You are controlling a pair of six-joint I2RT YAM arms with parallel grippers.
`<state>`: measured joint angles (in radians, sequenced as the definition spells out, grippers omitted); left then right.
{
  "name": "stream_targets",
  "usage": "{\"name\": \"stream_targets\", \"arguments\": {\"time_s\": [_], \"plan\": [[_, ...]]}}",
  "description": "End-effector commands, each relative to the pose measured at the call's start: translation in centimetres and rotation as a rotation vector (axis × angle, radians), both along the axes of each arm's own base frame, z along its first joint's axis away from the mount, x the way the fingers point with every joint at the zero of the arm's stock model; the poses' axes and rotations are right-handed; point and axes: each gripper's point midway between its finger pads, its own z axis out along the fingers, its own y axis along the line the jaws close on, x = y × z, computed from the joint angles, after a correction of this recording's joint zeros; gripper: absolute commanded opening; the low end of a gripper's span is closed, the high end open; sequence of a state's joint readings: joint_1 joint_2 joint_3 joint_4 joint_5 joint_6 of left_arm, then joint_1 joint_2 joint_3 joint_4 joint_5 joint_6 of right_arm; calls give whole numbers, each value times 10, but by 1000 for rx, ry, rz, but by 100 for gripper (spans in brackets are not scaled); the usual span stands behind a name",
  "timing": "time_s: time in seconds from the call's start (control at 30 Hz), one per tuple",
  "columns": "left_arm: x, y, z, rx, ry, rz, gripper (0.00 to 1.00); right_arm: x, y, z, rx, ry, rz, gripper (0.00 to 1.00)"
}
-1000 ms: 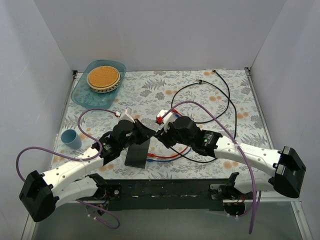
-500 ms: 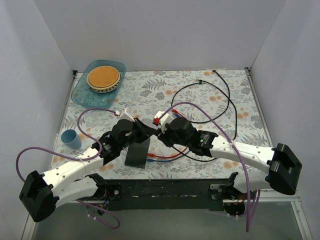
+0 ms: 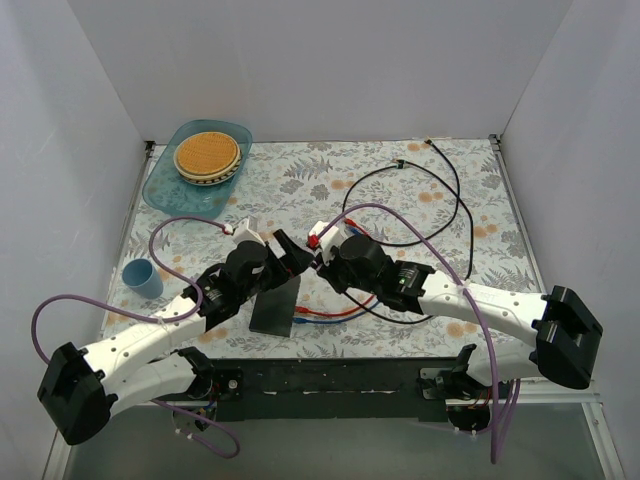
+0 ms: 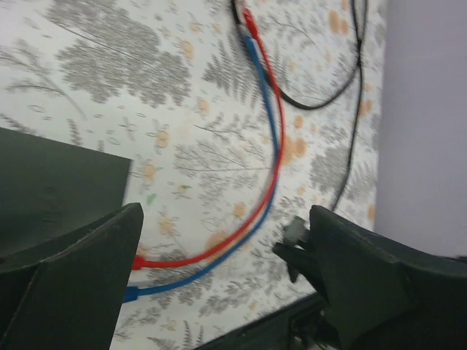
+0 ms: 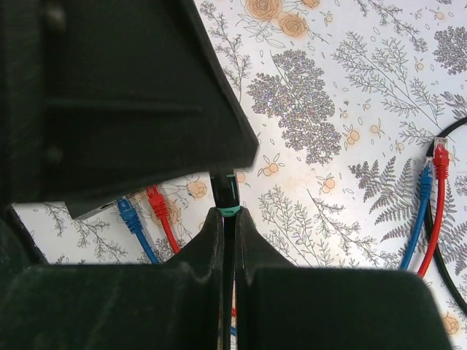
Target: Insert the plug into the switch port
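The switch [image 3: 275,306] is a flat black box lying on the floral cloth just below both grippers; its dark top fills the left of the left wrist view [image 4: 51,182]. The plug [image 5: 230,191], black with a teal ring, sticks out past my right gripper [image 5: 229,213], which is shut on its black boot. Its tip goes behind a finger of the left gripper. My left gripper [image 4: 219,248] is open, with the plug's grey tip [image 4: 295,231] beside its right finger. In the top view the left gripper [image 3: 293,256] and the right gripper [image 3: 318,262] meet above the switch's far end.
A red cable [image 3: 335,311] and a blue cable [image 4: 257,109] run from the switch's right side. A long black cable [image 3: 445,180] loops across the back right. A teal tray with a wicker plate [image 3: 168,190] sits back left, a blue cup [image 3: 143,278] at the left.
My left gripper has gone from shut to wide open. My right gripper shut on the plug.
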<state>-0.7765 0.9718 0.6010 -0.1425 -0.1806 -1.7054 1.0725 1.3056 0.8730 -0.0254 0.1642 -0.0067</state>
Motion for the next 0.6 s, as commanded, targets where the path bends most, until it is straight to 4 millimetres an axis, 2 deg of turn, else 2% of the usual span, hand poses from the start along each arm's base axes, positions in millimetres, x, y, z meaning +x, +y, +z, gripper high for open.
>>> {"name": "stream_targets", "arguments": {"time_s": [0.0,0.07,0.2,0.37,0.53,0.57], "plan": [[15,60,0,221,-62,223,98,5,-1,13,33,-37,-22,1],[16,77,-3,279,-79,273,98,5,-3,11,28,-36,-23,1],[14,97,-3,328,-82,319,98,0,-6,-3,0,-22,-5,1],[16,105,-3,351,-89,309,98,-7,-7,-24,-67,14,42,1],[20,100,-17,350,-64,207,98,-15,-2,-44,-116,53,108,1],[25,106,-19,348,-54,218,98,-16,-1,-46,-123,58,119,1]]}}
